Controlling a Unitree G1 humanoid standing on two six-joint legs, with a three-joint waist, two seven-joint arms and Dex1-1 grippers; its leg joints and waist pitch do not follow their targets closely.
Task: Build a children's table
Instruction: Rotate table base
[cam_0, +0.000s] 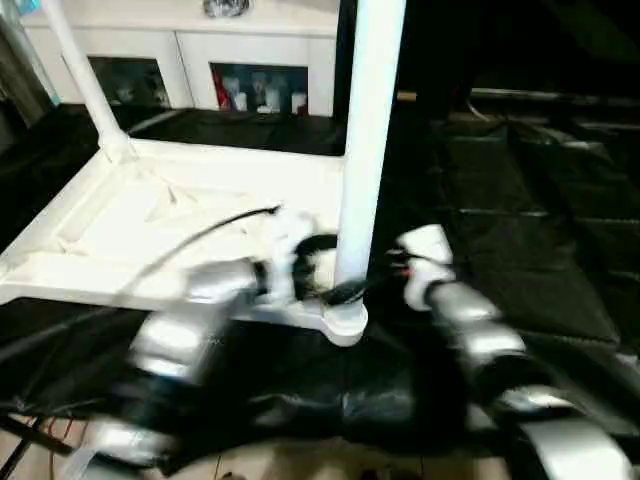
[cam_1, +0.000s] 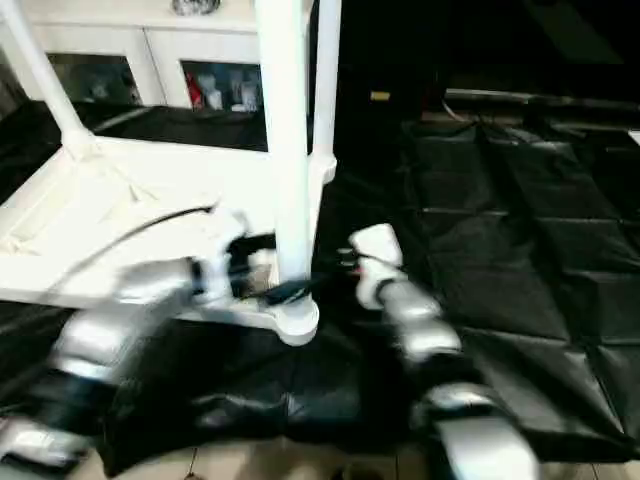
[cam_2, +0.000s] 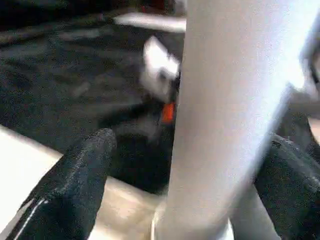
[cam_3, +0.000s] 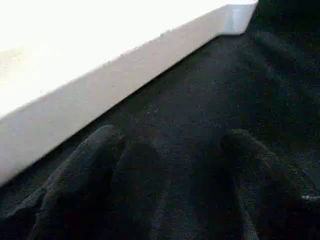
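The children's table lies upside down on black mats, its ribbed white underside (cam_0: 120, 225) facing up. One white leg (cam_0: 368, 150) stands upright in the near right corner, and another leg (cam_0: 85, 85) rises from the far left corner. A third leg (cam_1: 325, 80) stands at the far right corner. My left gripper (cam_0: 335, 292) is open around the base of the near leg. In the left wrist view that leg (cam_2: 225, 115) passes between the two black fingers (cam_2: 75, 180). My right gripper (cam_3: 172, 135) is open over the mat just right of that corner, holding nothing.
A white cabinet (cam_0: 200, 60) with glass doors stands behind the tabletop. Black padded mats (cam_0: 540, 230) stretch to the right and front. A strip of light floor (cam_0: 300, 465) shows at the near edge. A black cable (cam_0: 200, 235) runs over my left forearm.
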